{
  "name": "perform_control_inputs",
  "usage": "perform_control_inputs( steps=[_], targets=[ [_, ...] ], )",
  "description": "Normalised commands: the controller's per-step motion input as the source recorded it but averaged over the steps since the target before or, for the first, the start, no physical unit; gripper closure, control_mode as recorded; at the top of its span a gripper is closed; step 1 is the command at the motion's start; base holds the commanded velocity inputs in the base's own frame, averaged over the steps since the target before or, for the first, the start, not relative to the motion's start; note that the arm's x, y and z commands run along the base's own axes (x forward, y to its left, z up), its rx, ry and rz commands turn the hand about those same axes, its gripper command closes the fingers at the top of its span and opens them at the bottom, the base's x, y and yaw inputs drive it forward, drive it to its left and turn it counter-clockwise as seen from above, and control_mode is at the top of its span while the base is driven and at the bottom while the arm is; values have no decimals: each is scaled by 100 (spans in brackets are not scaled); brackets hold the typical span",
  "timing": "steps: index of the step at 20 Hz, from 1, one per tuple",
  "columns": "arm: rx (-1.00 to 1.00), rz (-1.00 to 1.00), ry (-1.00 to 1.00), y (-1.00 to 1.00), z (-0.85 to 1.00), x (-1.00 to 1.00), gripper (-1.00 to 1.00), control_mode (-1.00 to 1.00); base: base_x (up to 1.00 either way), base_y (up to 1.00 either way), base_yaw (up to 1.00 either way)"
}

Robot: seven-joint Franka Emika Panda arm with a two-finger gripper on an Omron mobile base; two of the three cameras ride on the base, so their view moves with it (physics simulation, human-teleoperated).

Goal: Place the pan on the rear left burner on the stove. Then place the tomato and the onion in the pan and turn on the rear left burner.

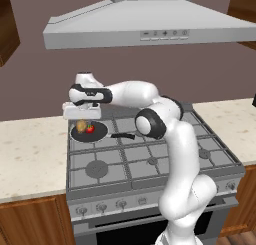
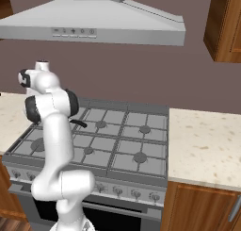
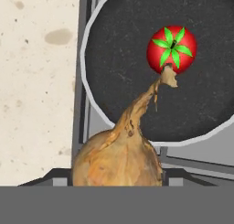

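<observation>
A rendered home kitchen. A wide grey gas stove (image 1: 150, 161) with six burners under grid grates and a row of knobs along its front sits between stretches of pale speckled stone worktop (image 2: 204, 145). A grey range hood (image 1: 150, 31) with small buttons hangs above it against a brownish wall. Warm brown wooden cabinets (image 2: 226, 25) stand above and below the worktop, and an oven door (image 1: 135, 231) shows beneath the knobs.
</observation>
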Motion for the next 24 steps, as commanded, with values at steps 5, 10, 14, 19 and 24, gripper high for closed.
perform_control_inputs(
  steps=[5,10,14,19,24],
  targets=[
    [0,1,0,-62,0,0,100,-100,0,0,0],
    [0,3,0,-25,-2,7,100,-100,0,0,0],
    [0,1,0,0,-10,42,100,-100,0,0,0],
    [0,0,0,0,-1,43,100,-100,0,0,0],
    [0,0,2,8,0,50,100,-100,0,0,0]
  ],
)
